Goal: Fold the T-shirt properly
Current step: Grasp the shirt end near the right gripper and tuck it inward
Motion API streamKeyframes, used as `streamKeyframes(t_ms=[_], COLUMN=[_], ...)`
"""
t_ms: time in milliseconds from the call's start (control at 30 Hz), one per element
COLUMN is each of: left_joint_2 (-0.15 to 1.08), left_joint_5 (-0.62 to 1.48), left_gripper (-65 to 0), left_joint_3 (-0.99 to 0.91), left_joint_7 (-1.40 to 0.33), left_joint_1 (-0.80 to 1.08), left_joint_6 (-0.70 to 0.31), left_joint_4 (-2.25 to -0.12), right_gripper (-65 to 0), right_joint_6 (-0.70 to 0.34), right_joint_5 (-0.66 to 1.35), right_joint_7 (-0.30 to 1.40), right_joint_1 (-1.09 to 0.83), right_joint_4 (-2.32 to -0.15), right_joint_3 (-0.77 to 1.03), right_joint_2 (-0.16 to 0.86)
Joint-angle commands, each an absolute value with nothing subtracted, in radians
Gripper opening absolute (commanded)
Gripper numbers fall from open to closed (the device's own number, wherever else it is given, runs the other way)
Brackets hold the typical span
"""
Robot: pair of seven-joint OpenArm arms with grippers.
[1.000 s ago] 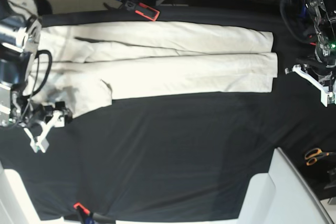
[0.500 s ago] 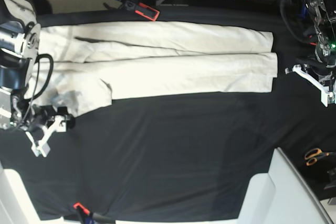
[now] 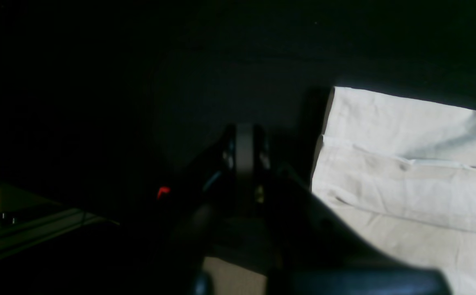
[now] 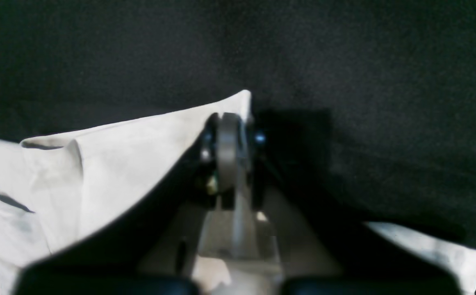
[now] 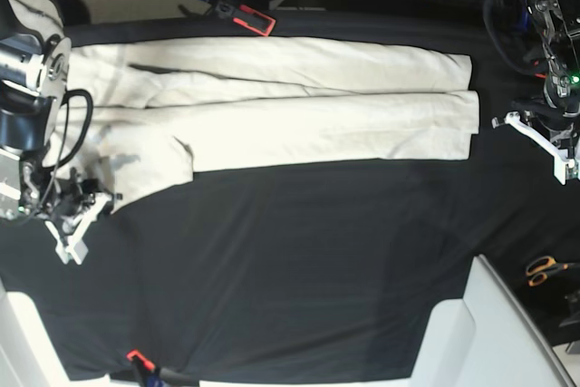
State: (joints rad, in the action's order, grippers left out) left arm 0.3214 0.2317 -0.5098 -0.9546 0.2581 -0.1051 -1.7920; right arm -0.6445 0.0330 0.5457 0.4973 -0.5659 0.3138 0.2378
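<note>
Both grippers shut, right gripper (image 4: 230, 123) at T-shirt (image 5: 272, 106) sleeve corner

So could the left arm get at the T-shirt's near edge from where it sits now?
Probably yes: the left gripper is shut beside the T-shirt edge, with only bare black tablecloth between.

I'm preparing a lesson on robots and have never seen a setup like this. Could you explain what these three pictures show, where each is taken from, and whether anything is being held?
This is a two-armed robot folding a T-shirt, which lies partly folded into a long strip on a black tablecloth. One picture looks down on the whole table. The other two come from cameras on each arm's wrist, looking along its tool. The right tool is shut at a corner of the shirt; whether it grips the cloth is hard to tell. The left tool is shut too, beside the shirt's other end, holding nothing. Scissors lie at the table's side.
</note>
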Motion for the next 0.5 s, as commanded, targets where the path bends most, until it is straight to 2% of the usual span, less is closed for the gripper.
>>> streamKeyframes(t_ms=[0, 233, 467], left_joint_2=[0.338, 0.337, 0.337], left_joint_5=[0.226, 0.226, 0.226], left_gripper=[-65.0, -65.0, -65.0], left_joint_3=[-0.518, -0.518, -0.518], left_joint_7=[-0.938, -0.938, -0.938], left_joint_1=[0.252, 0.252, 0.252], left_joint_6=[-0.101, -0.101, -0.101], left_joint_4=[-1.805, -1.805, -1.805], right_gripper=[-65.0, -64.4, -64.4], right_joint_6=[-0.648, -0.648, -0.656], right_joint_5=[0.044, 0.044, 0.045], right_joint_7=[0.532, 0.572, 0.76], right_joint_1=[0.522, 0.522, 0.426], right_joint_4=[-0.576, -0.59, -0.875], right_joint_3=[0.312, 0.312, 0.315], right_joint_2=[0.252, 0.252, 0.243])
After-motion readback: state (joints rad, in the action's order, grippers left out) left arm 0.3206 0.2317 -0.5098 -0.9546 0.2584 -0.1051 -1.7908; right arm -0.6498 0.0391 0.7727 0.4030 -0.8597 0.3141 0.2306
